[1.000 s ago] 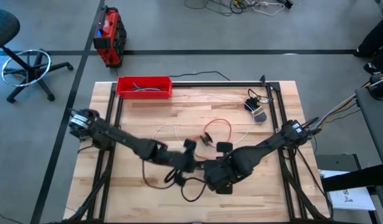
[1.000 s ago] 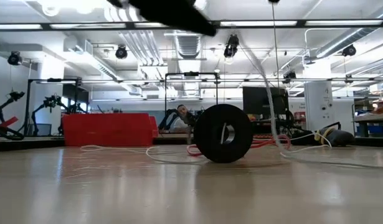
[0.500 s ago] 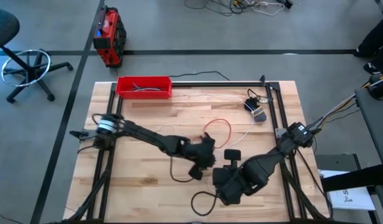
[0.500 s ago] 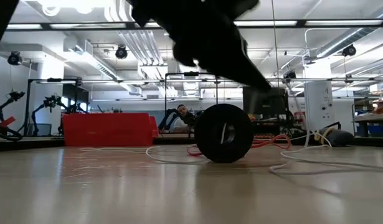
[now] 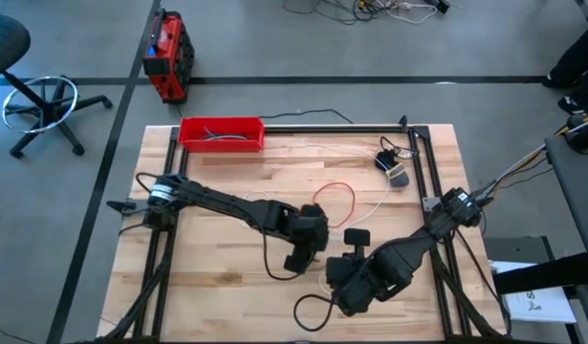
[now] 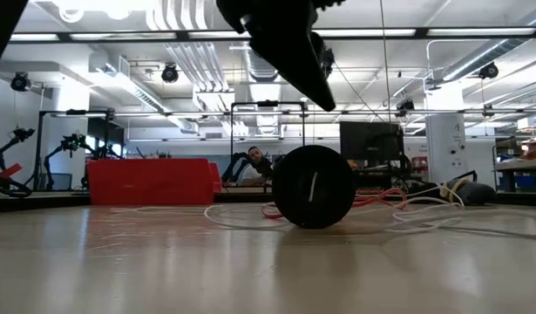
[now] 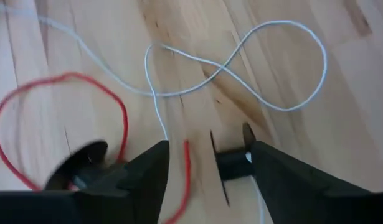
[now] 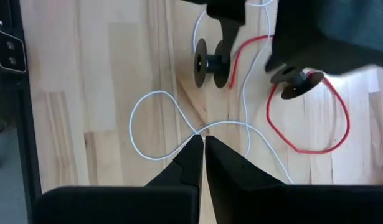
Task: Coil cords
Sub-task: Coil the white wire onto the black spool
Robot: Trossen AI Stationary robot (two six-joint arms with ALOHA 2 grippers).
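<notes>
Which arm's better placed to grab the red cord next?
Probably left. The left gripper is open, hanging right over the red cord and its black spool. The right gripper is shut, over the white cord, with the red loop farther off past the left arm.

Four cameras look at one wooden table (image 5: 227, 277).

One camera hangs high and looks straight down on the whole table and both arms. One sits low at the table top and looks level across it into the room, very near a black spool (image 6: 314, 187). One rides on each wrist and looks down close at the wood. Both wrist cameras see the white cord (image 7: 266, 62) (image 8: 154, 124) and the red cord (image 7: 66, 84) (image 8: 316, 134).
</notes>
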